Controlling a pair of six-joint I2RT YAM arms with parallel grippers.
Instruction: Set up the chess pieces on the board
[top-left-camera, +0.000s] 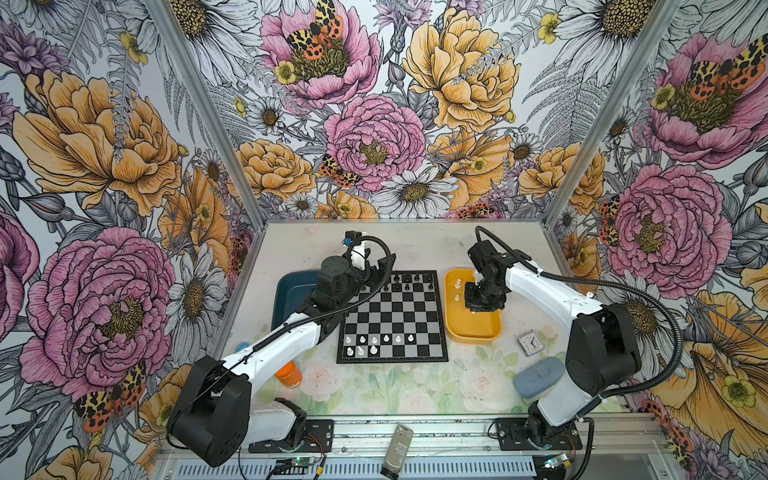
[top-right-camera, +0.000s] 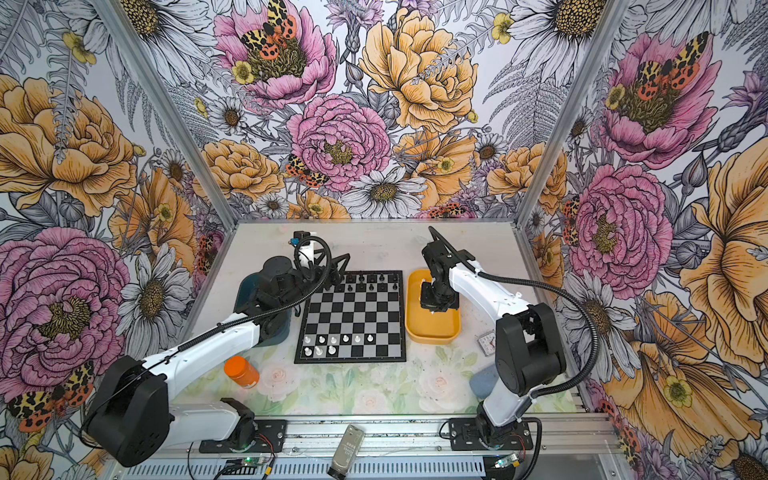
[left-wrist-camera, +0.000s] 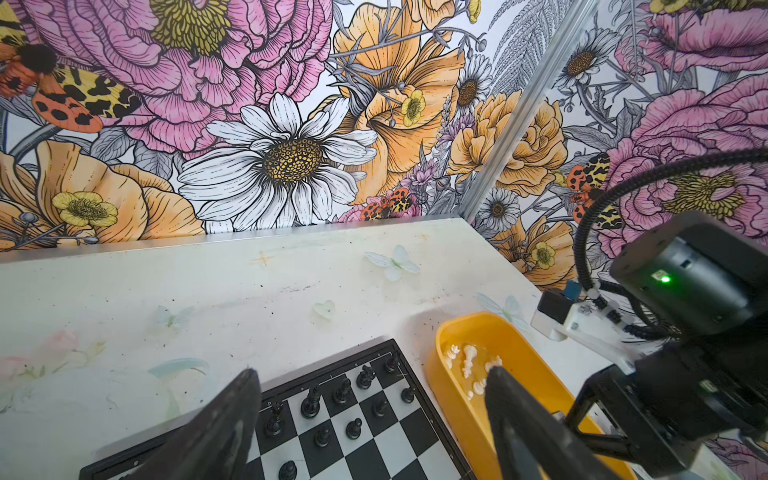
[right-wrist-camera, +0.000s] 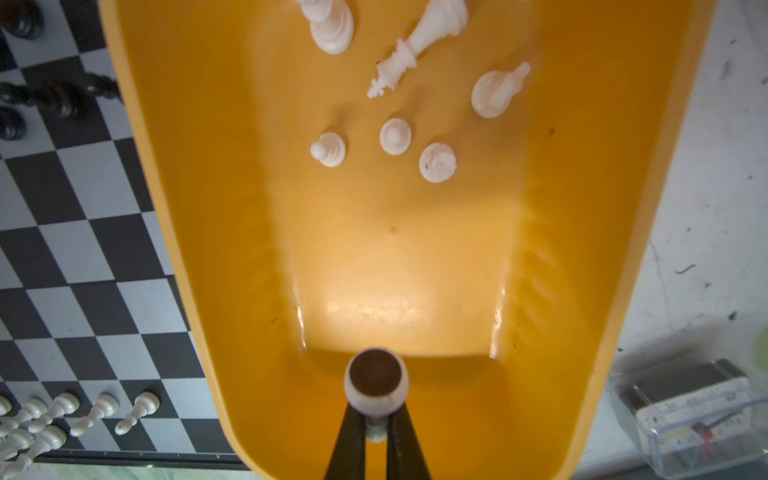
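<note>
Top views both show the board (top-left-camera: 392, 318) lying flat at mid-table. Black pieces (top-left-camera: 409, 280) stand along its far rows, and white chess pieces (top-left-camera: 374, 343) cluster on its near rows toward the left. The left gripper (top-left-camera: 376, 274) hangs over the board's far left corner. The right gripper (top-left-camera: 473, 309) hangs over the yellow tray (top-left-camera: 478, 328), which sits just right of the board.

Left wrist view: the left gripper's fingers (left-wrist-camera: 232, 415) stand spread wide with nothing between them, above the black pieces at the board's corner. More white chess pieces lie in the yellow tray beyond.

Right wrist view: the right gripper is clamped on a white pawn (right-wrist-camera: 376, 384), whose dark round base faces the camera. Six more white chess pieces sit at the tray's far end; some are upright, and one tall piece lies on its side. The board runs alongside the tray.
</note>
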